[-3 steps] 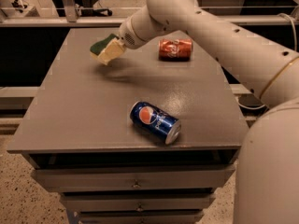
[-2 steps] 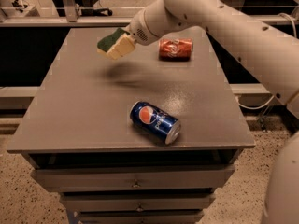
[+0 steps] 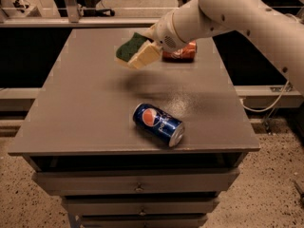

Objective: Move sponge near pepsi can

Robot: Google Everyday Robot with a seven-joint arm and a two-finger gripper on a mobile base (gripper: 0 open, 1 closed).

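The sponge (image 3: 137, 51), dark green on top with pale yellow foam below, is held tilted in the air above the back middle of the grey table (image 3: 71, 108). My gripper (image 3: 151, 45) is shut on the sponge's right end; the white arm reaches in from the upper right. The blue pepsi can (image 3: 158, 124) lies on its side near the table's front edge, in front of and slightly right of the sponge, well apart from it.
An orange-red soda can (image 3: 180, 52) lies on its side at the back of the table, partly hidden behind my wrist. Drawers sit below the tabletop. A cable hangs at the right.
My gripper has carried the sponge to the right, closer to the pepsi can. Both cans have stayed where they were.
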